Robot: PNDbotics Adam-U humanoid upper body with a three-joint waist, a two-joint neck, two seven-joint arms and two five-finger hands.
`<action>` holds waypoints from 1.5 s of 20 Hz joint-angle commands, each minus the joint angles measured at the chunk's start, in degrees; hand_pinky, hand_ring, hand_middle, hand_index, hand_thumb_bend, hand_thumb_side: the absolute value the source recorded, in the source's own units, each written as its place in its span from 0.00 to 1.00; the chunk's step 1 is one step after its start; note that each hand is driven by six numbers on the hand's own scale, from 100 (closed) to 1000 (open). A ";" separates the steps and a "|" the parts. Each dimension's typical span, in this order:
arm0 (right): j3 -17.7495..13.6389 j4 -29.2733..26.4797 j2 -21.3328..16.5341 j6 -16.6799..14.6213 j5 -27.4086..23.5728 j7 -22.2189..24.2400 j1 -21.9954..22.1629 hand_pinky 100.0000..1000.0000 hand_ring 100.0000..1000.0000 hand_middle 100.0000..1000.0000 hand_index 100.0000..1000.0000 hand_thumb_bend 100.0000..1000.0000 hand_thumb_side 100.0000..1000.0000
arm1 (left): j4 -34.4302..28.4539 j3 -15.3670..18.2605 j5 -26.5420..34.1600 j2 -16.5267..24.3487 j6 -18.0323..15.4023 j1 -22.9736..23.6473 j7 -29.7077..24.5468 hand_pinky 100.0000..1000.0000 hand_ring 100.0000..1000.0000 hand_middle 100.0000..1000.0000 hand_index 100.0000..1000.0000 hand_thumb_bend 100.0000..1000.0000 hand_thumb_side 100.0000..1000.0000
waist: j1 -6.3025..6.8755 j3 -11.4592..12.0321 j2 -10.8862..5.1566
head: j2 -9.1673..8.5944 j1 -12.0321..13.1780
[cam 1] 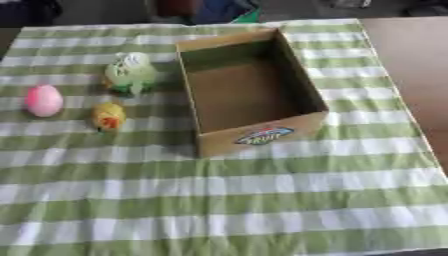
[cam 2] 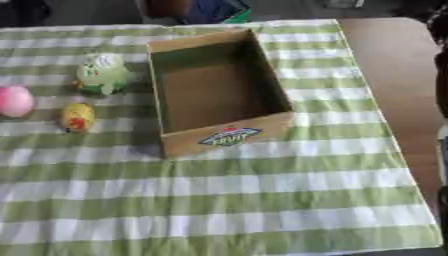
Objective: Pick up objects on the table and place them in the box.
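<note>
Of the hands, only a bit of the right one shows, at the right edge of the right eye view, so you cannot tell how their fingers stand or how far they are from the toys. The 3 toys, pink egg (cam 1: 44,100), yellow toy (cam 1: 108,116) and green toy (cam 1: 130,73), lie on the surface left of the empty box (cam 1: 262,137). Start with the yellow toy, nearest you, and lift it clear over the box wall.

box (cam 1: 262,137): open cardboard, empty | pink egg (cam 1: 43,100), yellow toy (cam 1: 108,116), green toy (cam 1: 130,73): just left of box
</note>
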 commanded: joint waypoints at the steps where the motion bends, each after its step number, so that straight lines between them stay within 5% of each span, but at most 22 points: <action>1: 0.00 -0.92 -0.75 0.12 0.35 0.24 -0.63 0.77 0.73 0.46 0.87 0.00 1.00 | 1.13 -0.07 -1.86 0.82 -0.67 -2.51 0.13 0.60 0.82 0.84 0.98 0.23 0.91 | 0.16 -0.08 -0.75 | -0.61 0.41; 24: 0.68 -0.46 -0.47 0.03 -0.04 1.68 -1.17 0.77 0.73 0.45 0.87 0.03 1.00 | 9.41 -1.65 -8.51 -8.04 -1.98 -15.32 0.11 0.60 0.82 0.84 0.97 0.19 0.92 | -0.01 -0.91 0.40 | -2.23 2.89; 26: 0.73 -0.47 -0.46 -0.01 -0.09 1.78 -1.26 0.77 0.73 0.45 0.87 0.03 1.00 | 9.74 -1.75 -9.19 -8.40 -2.09 -15.81 0.03 0.61 0.82 0.84 0.97 0.21 0.92 | -0.07 -0.95 0.51 | -2.29 2.93; 30: 0.71 -0.41 -0.46 -0.06 -0.16 1.84 -1.28 0.77 0.73 0.45 0.87 0.03 1.00 | 10.21 -1.88 -11.71 -8.48 -1.48 -15.94 -0.54 0.64 0.85 0.85 0.99 0.44 0.96 | -0.13 -0.96 0.74 | -2.30 2.81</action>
